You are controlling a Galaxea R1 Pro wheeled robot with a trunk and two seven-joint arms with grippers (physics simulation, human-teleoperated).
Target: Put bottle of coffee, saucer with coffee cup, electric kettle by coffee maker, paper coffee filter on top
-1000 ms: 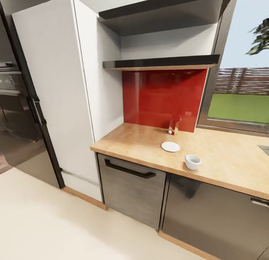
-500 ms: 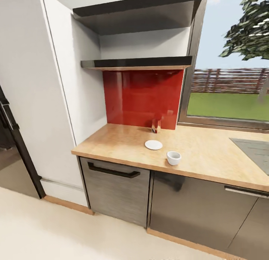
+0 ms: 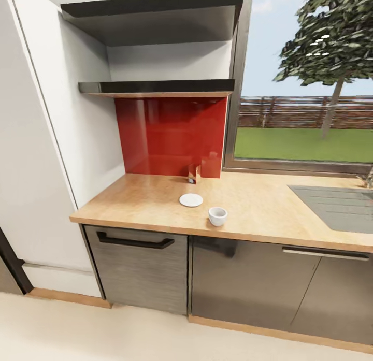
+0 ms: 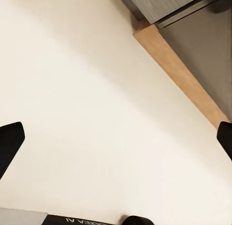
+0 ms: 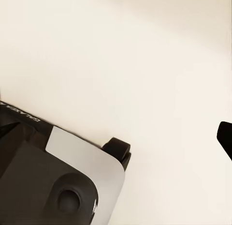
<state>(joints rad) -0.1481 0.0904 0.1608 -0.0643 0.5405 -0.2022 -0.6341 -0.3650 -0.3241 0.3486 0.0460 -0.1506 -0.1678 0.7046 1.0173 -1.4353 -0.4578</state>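
Note:
A white saucer (image 3: 191,200) lies on the wooden countertop (image 3: 134,200), and a white coffee cup (image 3: 217,216) stands beside it, nearer the front edge and apart from it. A small reddish clear container (image 3: 193,173) stands against the red backsplash; I cannot tell what it is. Coffee maker, kettle and filter are out of view. My left gripper (image 4: 116,138) hangs open over the cream floor, with nothing between its black fingertips (image 4: 10,142). My right gripper (image 5: 113,117) is open over the floor too, one fingertip (image 5: 225,136) showing.
Two dark shelves (image 3: 155,86) hang above the counter, beside a tall white cabinet (image 3: 36,143). A sink (image 3: 331,205) is set into the counter at right, under a window. Drawer fronts with a black handle (image 3: 135,242) sit below. My robot base (image 5: 53,186) shows in the right wrist view.
The head camera has swung right: the counter, saucer and cup have slid left in the picture and the sink has come into view. Nothing on the counter has moved.

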